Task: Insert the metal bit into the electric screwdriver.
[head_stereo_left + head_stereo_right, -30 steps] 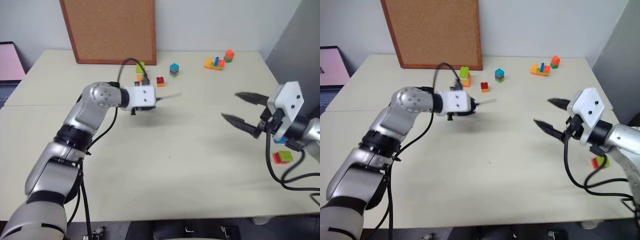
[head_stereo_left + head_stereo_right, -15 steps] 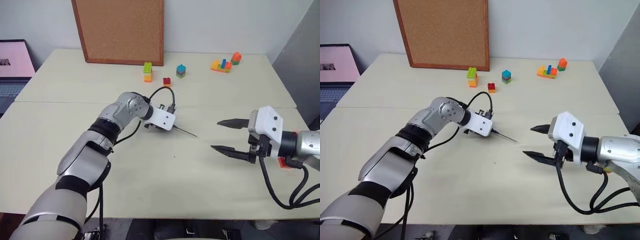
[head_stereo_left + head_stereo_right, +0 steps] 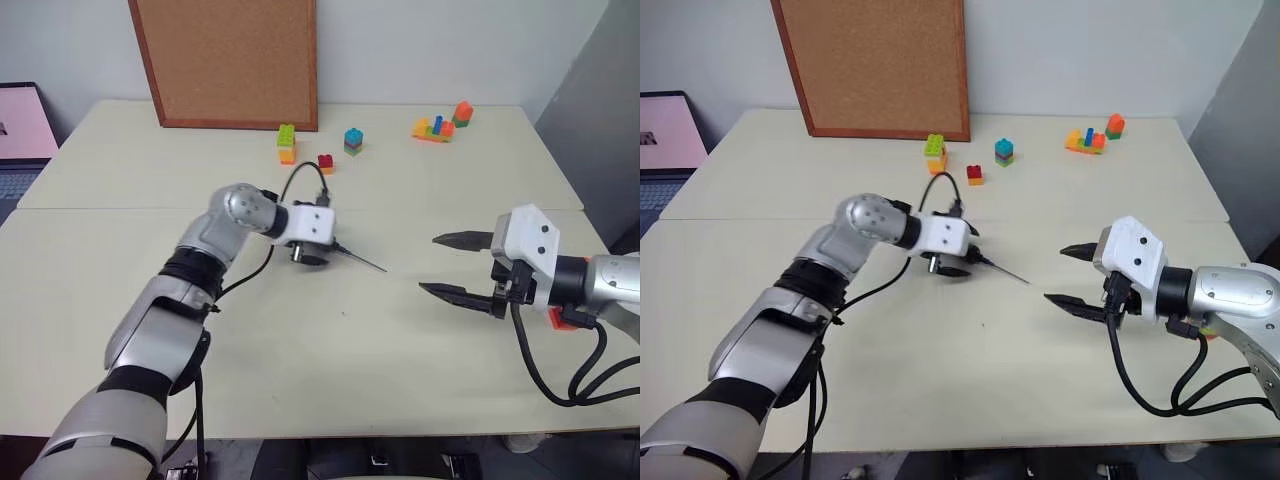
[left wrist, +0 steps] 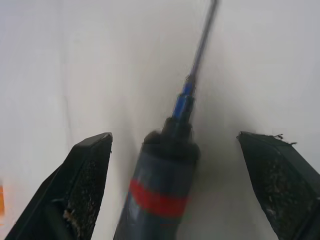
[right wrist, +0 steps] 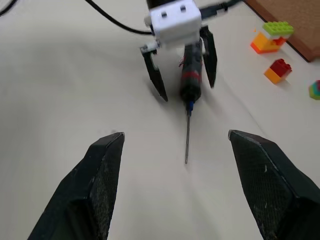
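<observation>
The electric screwdriver (image 5: 191,75), black with a red band, lies low over the table in the middle, between the fingers of my left gripper (image 3: 315,255). Those fingers (image 4: 85,170) stand open, with a gap on each side of the tool. The metal bit (image 5: 188,137) sticks straight out of the screwdriver's tip (image 4: 184,100) and points towards my right gripper (image 3: 430,264). The bit (image 3: 362,262) reaches down to the table top. My right gripper is open and empty, hovering a hand's length to the right of the bit's end.
A cork board (image 3: 225,60) leans against the wall at the back. Several toy bricks (image 3: 287,143) stand in front of it, and a brick cluster (image 3: 438,124) sits at the back right. A laptop (image 3: 20,130) is at the far left. A red brick (image 3: 562,320) lies under my right arm.
My left gripper brought the screwdriver down from mid-air to the table and opened, letting go of it. My right gripper stayed open and shifted slightly.
</observation>
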You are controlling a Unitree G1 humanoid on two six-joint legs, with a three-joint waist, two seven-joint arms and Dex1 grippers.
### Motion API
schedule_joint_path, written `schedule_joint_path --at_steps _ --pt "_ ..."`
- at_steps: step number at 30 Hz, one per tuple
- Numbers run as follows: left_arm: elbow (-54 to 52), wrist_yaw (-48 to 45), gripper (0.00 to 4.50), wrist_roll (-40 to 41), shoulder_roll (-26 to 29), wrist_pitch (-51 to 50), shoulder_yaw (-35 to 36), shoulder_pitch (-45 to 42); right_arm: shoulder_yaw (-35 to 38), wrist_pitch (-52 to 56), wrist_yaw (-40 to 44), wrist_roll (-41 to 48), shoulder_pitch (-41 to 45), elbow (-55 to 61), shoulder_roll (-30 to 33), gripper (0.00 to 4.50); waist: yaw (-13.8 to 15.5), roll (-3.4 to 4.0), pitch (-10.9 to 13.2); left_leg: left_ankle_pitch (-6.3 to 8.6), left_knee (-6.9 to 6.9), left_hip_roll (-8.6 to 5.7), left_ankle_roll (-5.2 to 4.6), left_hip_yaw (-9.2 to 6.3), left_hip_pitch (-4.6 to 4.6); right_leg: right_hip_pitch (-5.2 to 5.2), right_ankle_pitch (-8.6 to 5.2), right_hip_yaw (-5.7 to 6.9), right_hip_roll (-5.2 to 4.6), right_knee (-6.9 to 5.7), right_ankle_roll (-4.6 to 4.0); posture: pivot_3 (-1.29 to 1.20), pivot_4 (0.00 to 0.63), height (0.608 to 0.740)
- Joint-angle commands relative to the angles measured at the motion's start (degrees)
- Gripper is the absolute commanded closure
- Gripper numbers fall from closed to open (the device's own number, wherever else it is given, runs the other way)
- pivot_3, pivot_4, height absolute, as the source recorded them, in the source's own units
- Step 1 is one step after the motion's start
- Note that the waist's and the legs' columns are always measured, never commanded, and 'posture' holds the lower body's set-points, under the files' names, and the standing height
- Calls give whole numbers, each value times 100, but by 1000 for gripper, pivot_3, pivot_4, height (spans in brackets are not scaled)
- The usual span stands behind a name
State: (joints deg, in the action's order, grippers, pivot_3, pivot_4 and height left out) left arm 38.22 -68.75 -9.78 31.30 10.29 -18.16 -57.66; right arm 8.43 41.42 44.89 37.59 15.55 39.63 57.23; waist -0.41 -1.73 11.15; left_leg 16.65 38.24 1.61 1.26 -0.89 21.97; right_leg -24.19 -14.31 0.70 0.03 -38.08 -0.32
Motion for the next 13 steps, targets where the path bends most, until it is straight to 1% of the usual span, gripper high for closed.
schedule_joint_path --at_steps 1,3,7,10,13 --pt "-1300 -354 317 876 761 -1143 928 597 348 -516 22 -263 -183 -88 -135 1010 -7 1 -1 0 -1 0 0 -2 -2 0 0 1 0 0 0 0 150 740" --pt "-1930 -473 317 1142 1174 -1676 1237 1138 512 -772 219 -299 -462 -190 -193 1010 -31 4 -2 0 -8 3 1 -3 -10 1 0 -4 0 -1 0 0 150 740" --pt "-2940 -413 317 1621 1793 -2652 1878 2134 787 -1043 598 -254 -843 -354 -165 1010 -6 4 -2 -2 -8 17 4 -17 -17 4 -1 -4 -17 -5 -2 0 150 740" --pt "-3513 -433 317 1965 2063 -3049 2237 2806 960 -1151 856 -176 -982 -477 -119 1010 24 5 -2 -1 7 11 3 -23 -13 9 -1 -1 -19 -9 -1 0 150 740" --pt "-3839 -354 317 2154 2185 -3142 2464 3309 1039 -1180 1073 -145 -1050 -593 -57 1010 46 5 -2 -1 25 6 2 -26 -13 16 -8 1 -20 -9 12 0 150 740"
